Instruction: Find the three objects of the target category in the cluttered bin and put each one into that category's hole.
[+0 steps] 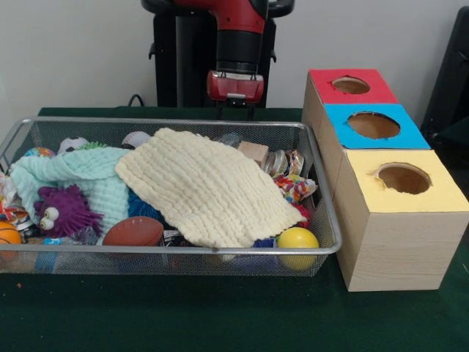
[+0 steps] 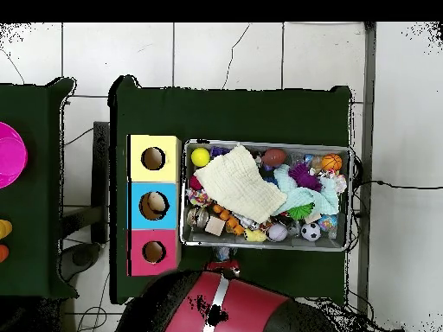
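Desk: a dark green cloth is covering it, carrying the bin and the boxes.
Yellow ball: it is sitting in the bin's near corner at 5 o'clock, against the mesh wall.
Football: the brown toy is lying along the near wall, left of the bin's centre.
Purple toy: a fuzzy creature with big eyes is resting at 8 o'clock in the bin.
Cream cloth: it is spreading across the middle of the bin, hiding what lies beneath.
Mint cloth: it is lying at 9 o'clock, partly under the cream cloth.
Bin: the wire mesh basket is holding mixed clutter.
Yellow box: nearest of three, at 3 o'clock beside the bin, hole on top.
Blue box: it is standing just behind the yellow one.
Red box: farthest in the row.
Gripper: it is hanging beyond the bin's far rim at 12 o'clock; the fingers are open.
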Tool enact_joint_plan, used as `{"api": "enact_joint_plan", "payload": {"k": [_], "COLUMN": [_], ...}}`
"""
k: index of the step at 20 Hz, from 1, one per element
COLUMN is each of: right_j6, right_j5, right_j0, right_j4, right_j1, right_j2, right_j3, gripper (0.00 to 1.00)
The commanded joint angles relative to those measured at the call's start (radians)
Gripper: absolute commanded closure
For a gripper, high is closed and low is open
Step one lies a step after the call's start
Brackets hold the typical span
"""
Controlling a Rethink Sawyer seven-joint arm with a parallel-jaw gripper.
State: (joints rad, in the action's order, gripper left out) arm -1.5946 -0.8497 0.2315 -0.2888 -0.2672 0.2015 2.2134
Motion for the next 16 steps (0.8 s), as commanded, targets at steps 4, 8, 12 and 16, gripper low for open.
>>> {"api": "enact_joint_plan", "payload": {"k": [4, 8, 12, 16], "right_j6": [-0.181, -0.179, -0.179, -0.176], "right_j5": [-0.091, -0.08, -0.059, -0.046], "right_j0": [-0.005, -0.005, -0.003, -0.002], "right_j4": [0.086, 0.084, 0.077, 0.071], "right_j1": [0.035, 0.032, 0.024, 0.013], "right_j2": [-0.033, -0.034, -0.036, -0.037], "right_j3": [-0.176, -0.176, -0.171, -0.167], "gripper": [0.0, 0.0, 0.0, 0.0]}}
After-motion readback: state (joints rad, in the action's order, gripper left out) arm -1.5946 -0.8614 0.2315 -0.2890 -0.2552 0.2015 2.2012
